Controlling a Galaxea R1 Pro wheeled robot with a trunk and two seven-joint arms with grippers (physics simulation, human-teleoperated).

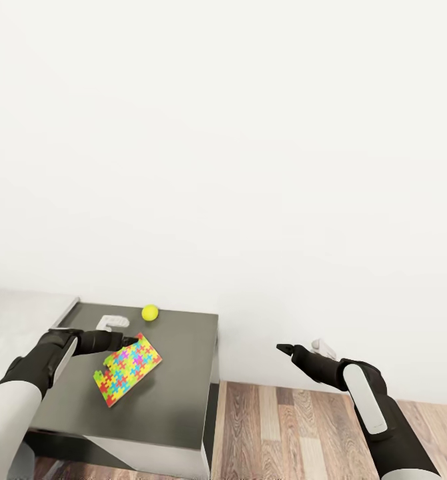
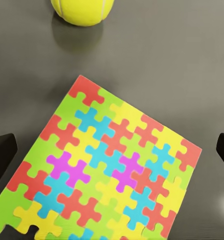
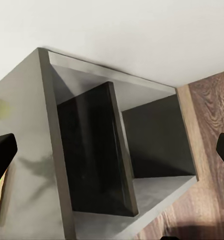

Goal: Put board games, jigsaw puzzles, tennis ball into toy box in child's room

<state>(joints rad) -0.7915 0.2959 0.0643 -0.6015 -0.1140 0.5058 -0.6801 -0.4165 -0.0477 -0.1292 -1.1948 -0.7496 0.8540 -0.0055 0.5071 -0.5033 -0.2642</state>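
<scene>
Both end effectors spread; left end effector (image 1: 131, 341) over jigsaw puzzle (image 1: 127, 370), beside tennis ball (image 1: 150, 312)

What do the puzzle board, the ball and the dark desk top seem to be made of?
Jigsaw puzzle: matte, thin, probably foam or card; flat bright pieces without gloss.
Tennis ball: looks like yellow-green felt, soft and dull in finish.
Dark grey desk top: smooth, semi-gloss, perhaps laminate; it faintly mirrors the ball.

Table (image 2: 182, 60) top is dark, smooth, kinda glossy. Puzzle (image 2: 109, 167) looks matt, ball (image 2: 82, 10) fuzzy-ish, floor (image 1: 303, 427) is grainy wood planks.
</scene>
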